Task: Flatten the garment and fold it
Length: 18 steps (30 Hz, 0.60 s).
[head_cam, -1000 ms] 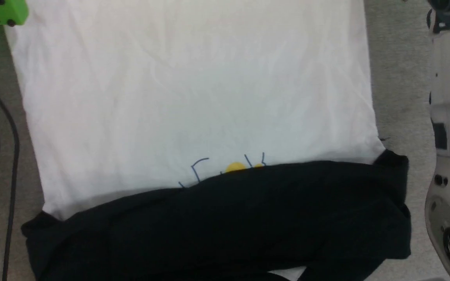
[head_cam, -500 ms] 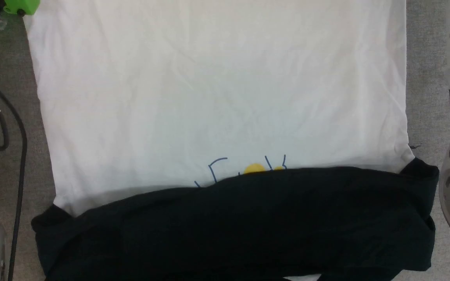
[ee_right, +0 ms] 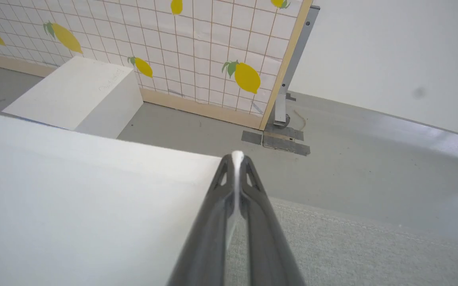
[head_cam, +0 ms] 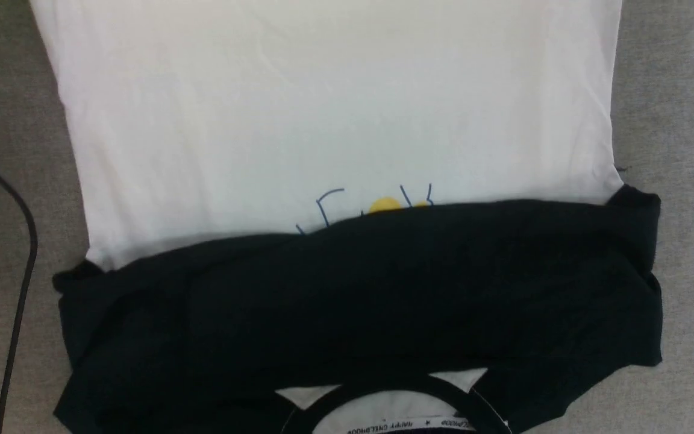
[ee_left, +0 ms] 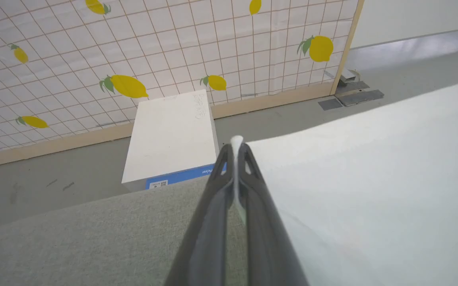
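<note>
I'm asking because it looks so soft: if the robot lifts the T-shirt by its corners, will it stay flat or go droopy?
Probably droopy: the T-shirt already lies folded, black sleeves flopped over the white. Likely light, since the left tool and right tool each pinch only a thin corner. It would probably sag between them.

- white box [ee_left: 171,135] with a blue edge, sitting on the grey floor [ee_left: 54,186]
- lemon-print grid panel [ee_left: 153,51] right behind it
- grey felt-ish desk [ee_left: 94,234]
</note>
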{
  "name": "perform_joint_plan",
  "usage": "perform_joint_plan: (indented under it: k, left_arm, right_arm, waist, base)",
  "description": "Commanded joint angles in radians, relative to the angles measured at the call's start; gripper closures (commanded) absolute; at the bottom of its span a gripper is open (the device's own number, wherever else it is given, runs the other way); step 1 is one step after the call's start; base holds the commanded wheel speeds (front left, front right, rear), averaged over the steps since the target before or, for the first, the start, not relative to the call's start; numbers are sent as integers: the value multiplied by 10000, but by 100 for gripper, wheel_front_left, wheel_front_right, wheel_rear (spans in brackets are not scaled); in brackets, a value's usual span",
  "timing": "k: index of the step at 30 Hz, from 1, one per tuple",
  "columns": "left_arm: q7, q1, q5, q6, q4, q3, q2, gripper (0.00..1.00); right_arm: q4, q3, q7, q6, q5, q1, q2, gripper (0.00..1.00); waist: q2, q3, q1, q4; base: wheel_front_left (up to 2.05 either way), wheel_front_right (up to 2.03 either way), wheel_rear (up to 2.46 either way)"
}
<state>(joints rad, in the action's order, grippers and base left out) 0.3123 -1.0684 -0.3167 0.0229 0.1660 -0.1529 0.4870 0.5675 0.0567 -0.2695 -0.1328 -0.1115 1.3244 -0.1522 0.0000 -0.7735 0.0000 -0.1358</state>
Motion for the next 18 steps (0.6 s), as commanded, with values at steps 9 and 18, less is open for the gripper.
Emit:
perform_joint_plan:
  k: [9,18]
  left_arm:
    - [-1893,413,72,291,720,-119,-138,100]
    - [-2302,3362,-779,765,-105,-427,15,100]
  right_arm:
    - [7,490,1416,21,-508,-1394,-480,100]
    - [-1880,1702,1994,21,-2339,-4418,-1602,100]
  waist:
    - [0,1687,0,152]
    - [0,3567,0,650]
  base:
    - [0,0,0]
    - [0,0,0]
